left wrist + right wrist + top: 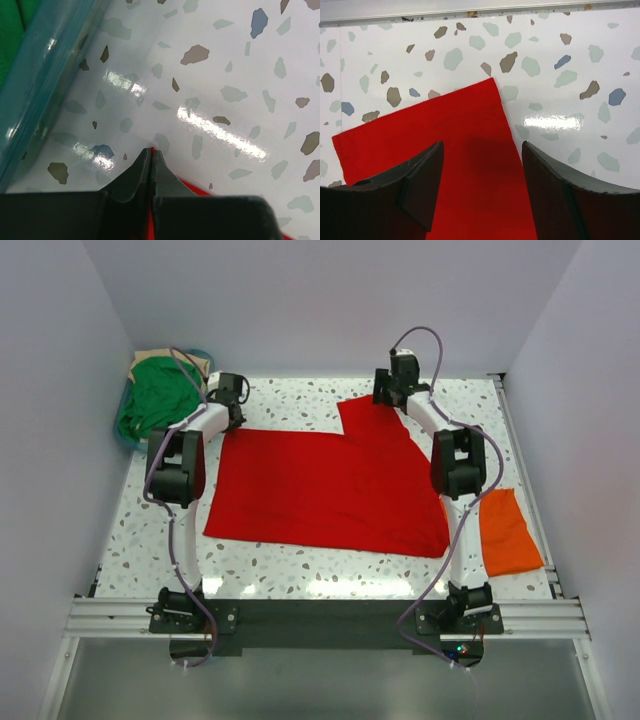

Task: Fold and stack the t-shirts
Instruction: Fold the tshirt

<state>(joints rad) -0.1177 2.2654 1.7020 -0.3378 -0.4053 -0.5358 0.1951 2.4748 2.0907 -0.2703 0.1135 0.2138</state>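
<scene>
Pinches an edge of the red t-shirt (320, 490), spread flat on the table (300, 575), in the clenched left gripper (151, 152) beside the teal basket (45, 90), and hangs the right gripper (482, 150) partly open over its sleeve.

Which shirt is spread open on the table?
The red t-shirt, laid out flat. The orange t-shirt is a small folded piece at the right edge; the green t-shirt is bunched in the teal basket.

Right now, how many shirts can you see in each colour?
red shirt: 1
orange shirt: 1
green shirt: 1
tan shirt: 1
Total: 4 shirts
</scene>
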